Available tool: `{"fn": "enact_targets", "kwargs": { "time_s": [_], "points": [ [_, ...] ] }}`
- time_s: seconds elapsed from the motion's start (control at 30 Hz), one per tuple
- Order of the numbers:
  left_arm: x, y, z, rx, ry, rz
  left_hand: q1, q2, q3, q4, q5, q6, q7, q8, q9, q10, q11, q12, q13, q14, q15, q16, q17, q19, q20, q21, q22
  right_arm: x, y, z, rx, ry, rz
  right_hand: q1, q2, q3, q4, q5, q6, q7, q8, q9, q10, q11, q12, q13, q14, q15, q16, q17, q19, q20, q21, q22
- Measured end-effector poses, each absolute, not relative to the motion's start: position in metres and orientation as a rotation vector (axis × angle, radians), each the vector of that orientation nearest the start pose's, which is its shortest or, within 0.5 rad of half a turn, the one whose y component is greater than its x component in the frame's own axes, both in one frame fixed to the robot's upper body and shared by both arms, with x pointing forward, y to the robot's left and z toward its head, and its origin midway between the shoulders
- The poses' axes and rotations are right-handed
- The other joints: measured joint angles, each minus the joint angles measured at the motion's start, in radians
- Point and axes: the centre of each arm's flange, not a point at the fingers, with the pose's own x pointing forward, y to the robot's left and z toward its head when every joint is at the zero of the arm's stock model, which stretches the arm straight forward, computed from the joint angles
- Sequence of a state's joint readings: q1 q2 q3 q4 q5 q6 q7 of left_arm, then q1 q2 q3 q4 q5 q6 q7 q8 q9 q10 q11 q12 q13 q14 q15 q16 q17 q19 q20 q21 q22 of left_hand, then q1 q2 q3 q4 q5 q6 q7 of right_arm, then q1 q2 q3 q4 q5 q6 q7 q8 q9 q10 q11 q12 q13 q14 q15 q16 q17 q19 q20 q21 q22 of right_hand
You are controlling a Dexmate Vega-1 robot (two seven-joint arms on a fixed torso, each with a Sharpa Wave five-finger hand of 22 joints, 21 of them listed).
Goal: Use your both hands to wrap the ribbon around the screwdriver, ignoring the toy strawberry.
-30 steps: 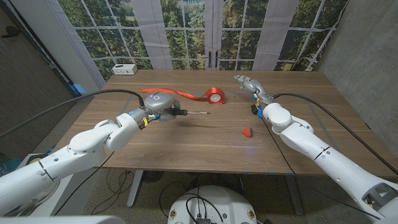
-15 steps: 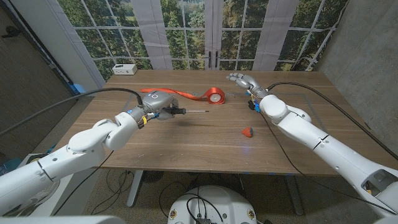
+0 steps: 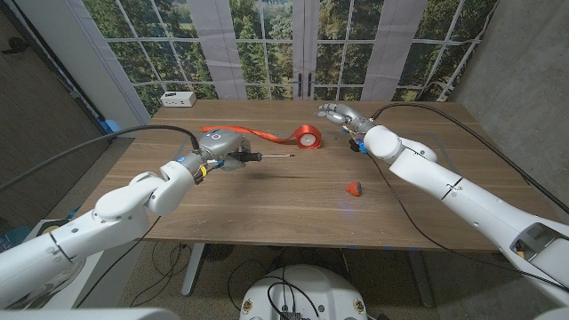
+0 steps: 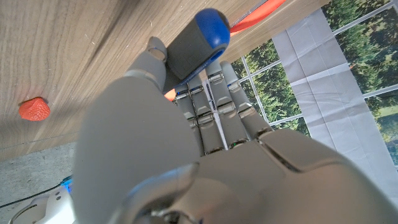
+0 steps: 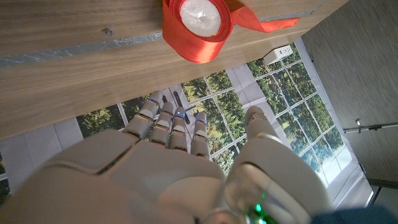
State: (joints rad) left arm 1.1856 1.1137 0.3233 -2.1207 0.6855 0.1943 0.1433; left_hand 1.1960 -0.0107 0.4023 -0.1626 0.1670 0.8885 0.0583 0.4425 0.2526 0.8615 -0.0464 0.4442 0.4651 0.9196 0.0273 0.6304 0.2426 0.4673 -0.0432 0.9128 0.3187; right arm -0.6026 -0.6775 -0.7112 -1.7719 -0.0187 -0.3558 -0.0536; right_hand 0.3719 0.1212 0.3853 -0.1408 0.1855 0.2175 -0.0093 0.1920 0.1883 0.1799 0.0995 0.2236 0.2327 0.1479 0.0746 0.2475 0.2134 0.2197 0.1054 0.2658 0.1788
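Observation:
My left hand [image 3: 222,147] grips the screwdriver [image 3: 265,156] by its blue and black handle [image 4: 194,42], held above the table with the thin shaft pointing toward the ribbon. The red ribbon roll [image 3: 308,136] stands at the back middle of the table, and its loose tail [image 3: 253,133] runs left behind my left hand. In the right wrist view the ribbon roll [image 5: 197,26] lies just past my fingertips. My right hand [image 3: 340,114] hovers open to the right of the roll, fingers apart, apart from it. The toy strawberry [image 3: 354,188] lies on the table right of centre.
A white power box [image 3: 179,99] sits at the table's [image 3: 267,209] back left corner. Black cables run along both arms and over the right part of the tabletop. Windows stand behind the far edge.
My right hand has swung left along the back of the table toward the ribbon roll. My left hand has lifted the screwdriver slightly back toward the ribbon tail.

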Motion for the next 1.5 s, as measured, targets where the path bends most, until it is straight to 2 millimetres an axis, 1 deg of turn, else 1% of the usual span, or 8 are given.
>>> {"fn": "enact_targets", "kwargs": {
  "time_s": [0.13,0.27,0.4,0.47,0.57,0.77,1.37,1.5],
  "points": [
    [0.494,0.262,0.000,1.674,-0.787,0.115,0.001,-0.001,-0.005,0.001,0.000,0.000,0.000,0.007,0.000,0.000,0.000,0.000,0.006,0.001,-0.001,0.000,0.001,0.000,0.000,0.008,0.000,0.613,-0.150,0.060,-0.971,-0.534,0.179,0.005,-0.005,0.000,-0.008,0.000,-0.009,-0.001,0.000,0.000,-0.005,-0.005,-0.006,0.000,-0.004,-0.004,-0.004,0.000,0.000,0.000,0.000,0.000],
    [0.492,0.263,0.000,1.672,-0.785,0.117,0.001,-0.001,-0.005,0.000,0.000,0.000,0.000,0.008,0.000,0.000,0.000,0.000,0.008,0.001,-0.001,0.000,0.007,-0.007,-0.003,0.016,0.000,0.614,-0.144,0.063,-1.026,-0.525,0.175,0.014,-0.004,0.003,-0.011,0.000,-0.014,-0.007,0.000,0.000,-0.009,-0.009,-0.006,-0.001,-0.009,-0.009,-0.007,0.000,0.000,0.000,-0.005,0.000],
    [0.491,0.263,-0.001,1.670,-0.783,0.118,0.001,-0.001,-0.007,0.000,0.000,0.002,0.002,0.010,0.000,0.000,0.000,0.000,0.015,0.001,-0.001,0.000,0.007,-0.007,-0.004,0.020,0.000,0.615,-0.137,0.065,-1.085,-0.513,0.173,0.019,-0.008,0.004,-0.012,0.000,-0.022,-0.004,0.000,0.000,-0.012,-0.012,-0.006,-0.001,-0.009,-0.009,-0.008,0.000,-0.004,-0.004,-0.007,0.000],
    [0.490,0.263,-0.002,1.669,-0.783,0.117,0.001,-0.001,-0.008,0.000,0.000,0.002,0.002,0.010,0.000,0.000,0.000,0.000,0.015,0.001,-0.001,0.000,0.008,-0.007,-0.003,0.023,0.000,0.615,-0.136,0.066,-1.105,-0.508,0.169,0.024,-0.003,0.007,-0.015,0.000,-0.024,-0.005,-0.004,0.000,-0.018,-0.018,-0.008,0.000,-0.014,-0.014,-0.008,0.000,-0.004,-0.004,-0.007,0.000],
    [0.489,0.263,-0.002,1.667,-0.784,0.117,0.001,-0.001,-0.008,0.000,0.000,0.002,0.002,0.010,0.000,0.000,0.000,-0.002,0.021,-0.003,-0.005,0.000,0.028,-0.007,-0.003,0.023,-0.001,0.615,-0.130,0.068,-1.152,-0.497,0.165,0.033,-0.004,0.011,-0.019,0.000,-0.029,-0.006,-0.004,0.000,-0.022,-0.013,-0.015,0.000,-0.014,-0.014,-0.008,-0.004,-0.004,-0.004,-0.011,0.000],
    [0.488,0.263,-0.004,1.664,-0.785,0.115,0.001,-0.001,-0.012,0.001,-0.001,0.003,0.003,0.012,0.000,0.000,0.000,-0.003,0.029,-0.003,-0.005,-0.001,0.029,-0.018,-0.003,0.035,-0.003,0.616,-0.121,0.071,-1.228,-0.476,0.156,0.045,-0.005,0.015,-0.023,0.000,-0.038,-0.009,-0.004,0.000,-0.029,-0.021,-0.015,0.000,-0.019,-0.018,-0.008,-0.005,-0.004,-0.004,-0.011,0.000],
    [0.484,0.266,-0.010,1.656,-0.776,0.111,0.005,-0.005,-0.019,0.000,-0.003,0.009,0.002,0.017,0.000,0.011,-0.001,-0.004,0.047,-0.003,-0.005,0.002,0.072,-0.029,-0.003,0.064,-0.009,0.625,-0.094,0.077,-1.441,-0.365,0.174,0.059,-0.001,0.015,-0.023,0.000,-0.051,-0.012,-0.004,0.000,-0.029,-0.021,-0.015,0.000,-0.010,-0.029,-0.008,-0.004,0.002,-0.009,-0.015,0.000],
    [0.483,0.267,-0.011,1.654,-0.774,0.111,0.005,-0.005,-0.019,0.000,-0.003,0.009,0.002,0.017,0.000,0.012,-0.002,-0.004,0.051,-0.003,-0.005,0.003,0.072,-0.030,-0.002,0.070,-0.009,0.628,-0.089,0.077,-1.481,-0.338,0.182,0.064,-0.007,0.015,-0.023,0.000,-0.052,-0.012,-0.004,0.000,-0.029,-0.021,-0.015,0.000,-0.007,-0.032,-0.008,-0.004,0.002,-0.009,-0.015,0.000]
  ]
}}
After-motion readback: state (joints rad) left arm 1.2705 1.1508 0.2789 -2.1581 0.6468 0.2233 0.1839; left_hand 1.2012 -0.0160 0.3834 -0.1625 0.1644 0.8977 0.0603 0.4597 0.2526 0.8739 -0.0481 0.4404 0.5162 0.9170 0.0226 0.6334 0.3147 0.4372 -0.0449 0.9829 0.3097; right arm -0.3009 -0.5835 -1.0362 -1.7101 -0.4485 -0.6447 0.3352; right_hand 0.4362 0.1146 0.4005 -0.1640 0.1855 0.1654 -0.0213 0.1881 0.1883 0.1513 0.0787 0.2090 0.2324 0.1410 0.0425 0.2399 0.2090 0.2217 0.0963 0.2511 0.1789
